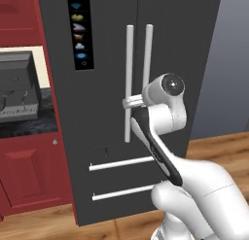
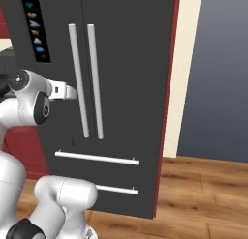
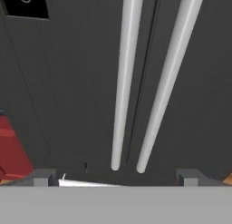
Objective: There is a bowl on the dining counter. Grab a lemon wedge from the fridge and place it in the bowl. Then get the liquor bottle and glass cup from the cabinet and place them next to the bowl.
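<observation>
The fridge is tall and dark grey, and its doors are shut. Two long pale bar handles run down its middle, a left one and a right one. My gripper is close in front of the left handle at about its lower half. It is open, with its fingertips wide apart and nothing between them. The bowl, dining counter, lemon wedge, liquor bottle and glass cup are out of view.
An icon panel sits on the left door. Below the doors are two drawers with bar handles. Left of the fridge stand red cabinets and a grey appliance on a black top. Wooden floor lies to the right.
</observation>
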Controlling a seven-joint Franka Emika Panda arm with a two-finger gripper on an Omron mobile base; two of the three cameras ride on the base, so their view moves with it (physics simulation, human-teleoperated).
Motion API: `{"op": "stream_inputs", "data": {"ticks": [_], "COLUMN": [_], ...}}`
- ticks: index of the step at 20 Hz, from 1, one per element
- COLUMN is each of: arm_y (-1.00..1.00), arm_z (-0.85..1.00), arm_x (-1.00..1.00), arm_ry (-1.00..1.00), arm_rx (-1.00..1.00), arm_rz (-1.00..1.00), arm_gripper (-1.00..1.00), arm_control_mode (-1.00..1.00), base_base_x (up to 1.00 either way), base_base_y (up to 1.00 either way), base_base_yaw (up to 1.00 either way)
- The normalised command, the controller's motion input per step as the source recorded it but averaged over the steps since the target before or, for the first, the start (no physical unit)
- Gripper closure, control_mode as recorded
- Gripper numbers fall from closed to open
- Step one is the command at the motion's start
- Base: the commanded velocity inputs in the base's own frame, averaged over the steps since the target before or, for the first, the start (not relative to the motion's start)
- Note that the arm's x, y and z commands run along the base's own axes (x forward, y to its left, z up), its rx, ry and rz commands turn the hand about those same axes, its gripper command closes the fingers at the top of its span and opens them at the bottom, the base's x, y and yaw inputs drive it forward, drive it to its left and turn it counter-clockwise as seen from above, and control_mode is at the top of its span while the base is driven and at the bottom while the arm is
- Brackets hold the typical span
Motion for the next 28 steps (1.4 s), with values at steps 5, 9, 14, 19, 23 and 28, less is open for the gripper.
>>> {"op": "stream_inputs", "data": {"ticks": [5,9,14,19,23,28], "arm_y": [0.0,0.0,0.0,0.0,0.0,0.0], "arm_z": [0.01,0.03,0.06,0.03,0.0,0.0], "arm_x": [0.28,0.34,0.46,0.53,0.52,0.56], "arm_ry": [-0.01,0.0,0.0,0.0,0.0,0.0], "arm_rx": [0.0,0.0,0.0,0.0,0.0,0.0], "arm_rz": [0.0,-0.02,-0.03,-0.05,-0.05,-0.04], "arm_gripper": [-1.0,-1.0,-1.0,-1.0,-1.0,-1.0], "arm_control_mode": [-1.0,-1.0,-1.0,-1.0,-1.0,-1.0], "base_base_x": [0.0,0.0,0.0,0.0,0.0,0.0], "base_base_y": [0.0,0.0,0.0,0.0,0.0,0.0], "base_base_yaw": [0.0,0.0,0.0,0.0,0.0,0.0]}}
